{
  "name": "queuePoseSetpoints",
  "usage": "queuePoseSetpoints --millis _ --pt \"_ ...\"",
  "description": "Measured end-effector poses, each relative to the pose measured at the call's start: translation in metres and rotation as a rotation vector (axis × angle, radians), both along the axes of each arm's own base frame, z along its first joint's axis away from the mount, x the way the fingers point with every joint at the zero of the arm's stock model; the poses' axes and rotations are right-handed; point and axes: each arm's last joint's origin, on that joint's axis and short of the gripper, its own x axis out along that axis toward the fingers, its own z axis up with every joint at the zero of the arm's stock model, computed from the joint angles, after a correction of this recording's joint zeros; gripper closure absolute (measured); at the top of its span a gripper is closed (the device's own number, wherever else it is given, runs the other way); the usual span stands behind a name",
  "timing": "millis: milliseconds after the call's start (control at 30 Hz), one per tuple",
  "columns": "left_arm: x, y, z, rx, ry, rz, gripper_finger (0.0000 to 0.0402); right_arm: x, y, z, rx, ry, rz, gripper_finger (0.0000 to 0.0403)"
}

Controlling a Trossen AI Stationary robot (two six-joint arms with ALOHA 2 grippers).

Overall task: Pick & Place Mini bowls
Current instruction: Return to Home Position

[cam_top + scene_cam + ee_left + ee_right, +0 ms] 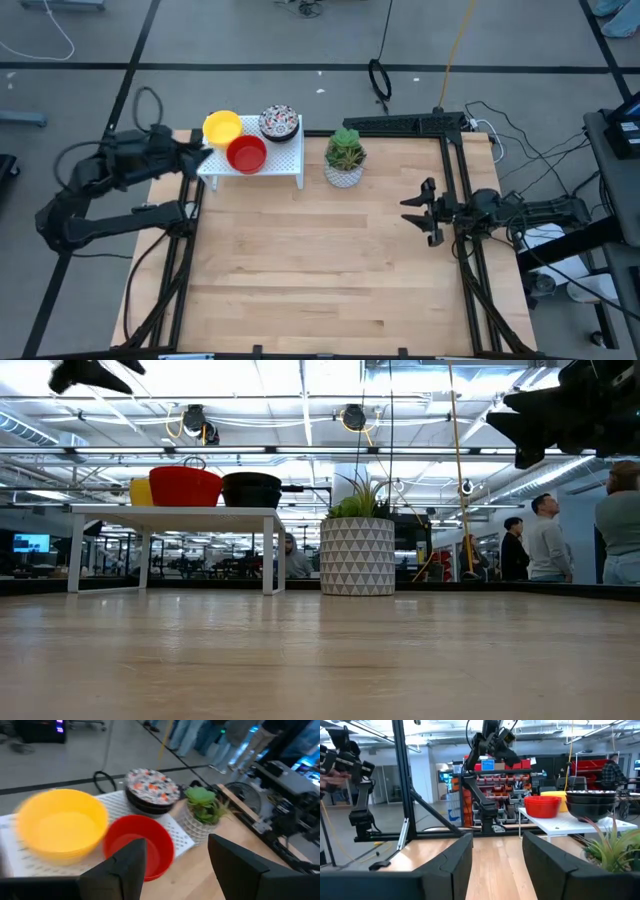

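Mini bowls [247, 154] shelved; my left gripper [198, 155], fingers apart and empty, must retreat home; right gripper [410, 211] waits, likewise apart.

Seen from surface level, the yellow bowls [140, 491] show only as a sliver behind the red bowls [186, 487]. The patterned bowls [251, 490] read there as a dark outline, their floral print out of sight. How many bowls make up each stack cannot be told. The left arm [90, 372] and right arm [580, 405] are cut by that picture's top edge. In the left wrist view the yellow bowls are smeared by blur and the shelf [114, 802] runs off the frame. The plant [612, 851] is cropped in the right wrist view. People [545, 540] beyond the surface are plain to see in the low view.
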Motion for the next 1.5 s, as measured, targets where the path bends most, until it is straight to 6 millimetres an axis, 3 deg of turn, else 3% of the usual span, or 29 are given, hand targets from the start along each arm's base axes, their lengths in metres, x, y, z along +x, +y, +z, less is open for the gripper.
queuePoseSetpoints --millis 267,533,800,1100,1500 --pt "0.051 0.009 -0.054 0.046 -0.098 -0.178 0.0188 0.000 0.000 -0.002 0.027 0.021 0.000 0.0243" --pt "0.082 -0.007 -0.092 0.262 -0.303 -0.364 0.0188 0.001 -0.003 -0.006 0.022 0.060 -0.115 0.0243" --pt "0.084 -0.026 -0.124 0.340 -0.309 -0.235 0.0188 0.001 -0.008 -0.011 0.038 0.114 -0.262 0.0243" --pt "0.078 -0.043 -0.129 0.367 -0.234 -0.073 0.0188 0.001 -0.008 -0.013 0.035 0.129 -0.262 0.0243" --pt "0.077 -0.048 -0.169 0.197 -0.196 -0.139 0.0188 0.001 -0.007 -0.014 0.029 0.146 -0.263 0.0243"
